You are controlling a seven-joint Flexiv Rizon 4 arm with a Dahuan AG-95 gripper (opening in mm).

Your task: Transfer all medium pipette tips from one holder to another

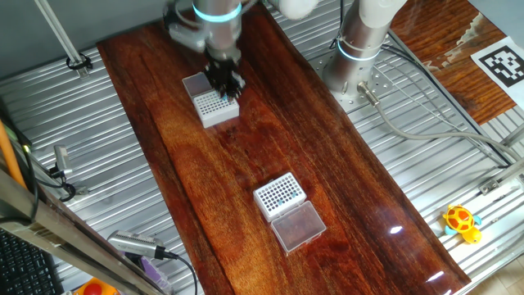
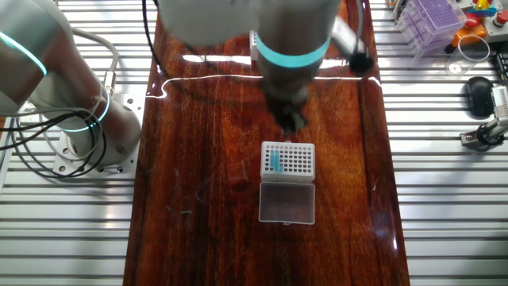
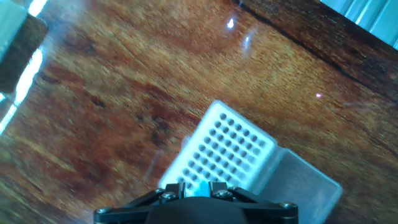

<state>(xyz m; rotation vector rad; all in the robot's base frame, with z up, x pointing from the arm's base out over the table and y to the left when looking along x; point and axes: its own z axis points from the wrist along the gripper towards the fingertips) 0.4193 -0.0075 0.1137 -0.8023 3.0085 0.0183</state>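
Dark red wood is filling the table in one fixed view, where the gripper is hanging over the far white box; blue tips are sitting in the near box, and a black-and-white square code marker is lying off to the side. No readable writing is showing. From the other fixed view, tips are standing at the left of a box. Through the hand view, the gripper is hovering at a holed box; I cannot tell how wide its jaws are.

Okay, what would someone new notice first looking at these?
Probably the long dark glossy wooden board across the ribbed metal table. Two white perforated tip boxes sit on it: one right under the robot's black hand, the other farther along, holding a few teal-blue tips.
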